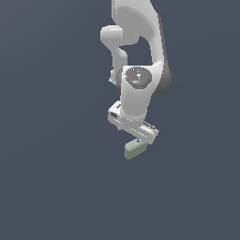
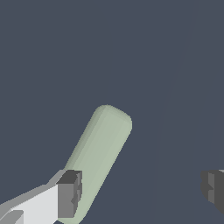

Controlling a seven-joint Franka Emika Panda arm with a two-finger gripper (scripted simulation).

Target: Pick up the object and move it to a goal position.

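The object (image 1: 135,149) is a small pale sage-green block with rounded edges, lying on the dark grey floor just under the white hand of my arm. My gripper (image 1: 137,140) hangs right above it, and its fingertips poke out a little below the hand in the exterior view. In the wrist view the object (image 2: 99,153) lies slanted between the jaws, which stand wide apart. One dark pad (image 2: 69,194) overlaps the object's near end, while the other pad (image 2: 214,188) is far from it. The gripper (image 2: 142,191) is open. Whether the near pad touches the object I cannot tell.
A flat, plain dark grey floor (image 1: 56,178) runs all around. The white arm (image 1: 137,42) rises toward the top of the exterior view. No other objects or any goal marker show.
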